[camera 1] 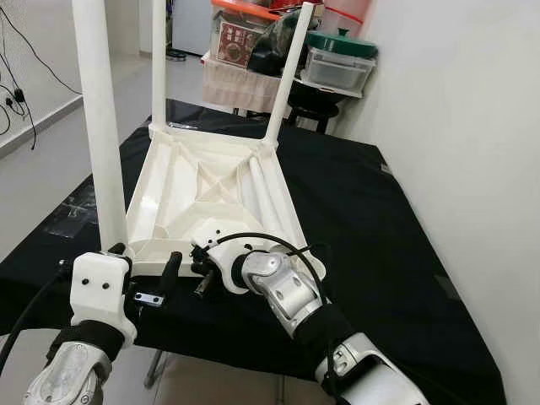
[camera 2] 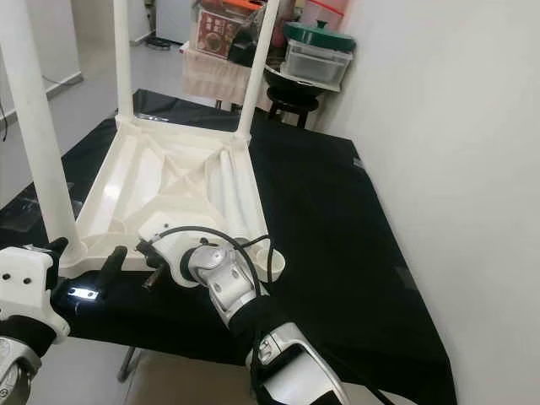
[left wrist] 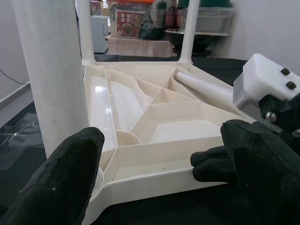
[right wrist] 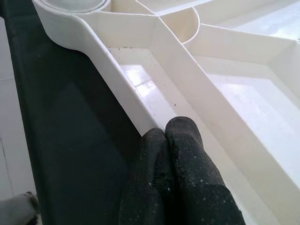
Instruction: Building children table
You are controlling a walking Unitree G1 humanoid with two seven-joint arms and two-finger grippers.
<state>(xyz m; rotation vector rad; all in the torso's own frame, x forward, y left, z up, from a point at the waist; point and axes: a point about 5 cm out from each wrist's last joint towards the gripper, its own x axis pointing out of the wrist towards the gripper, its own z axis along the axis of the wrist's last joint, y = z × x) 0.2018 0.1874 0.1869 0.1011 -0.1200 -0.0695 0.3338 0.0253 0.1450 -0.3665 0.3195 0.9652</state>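
White table top [camera 1: 211, 190] is lying upside down on the black cloth [camera 1: 380, 219], w/ three legs [camera 1: 99, 126] standing up and a loose leg [camera 1: 263, 198] lying inside. Left gripper [camera 1: 148, 274] is sitting at the near edge, fingers apart. Right gripper [right wrist: 171, 140], fingers together, is just above the rim. Risk: pushing could slide the top or tip the near-left leg.

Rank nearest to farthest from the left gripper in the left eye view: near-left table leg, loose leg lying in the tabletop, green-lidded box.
1. near-left table leg, upright right beside the left gripper.
2. loose leg, lying inside the upturned tabletop, toward its right.
3. green-lidded box, far right on the shelf.
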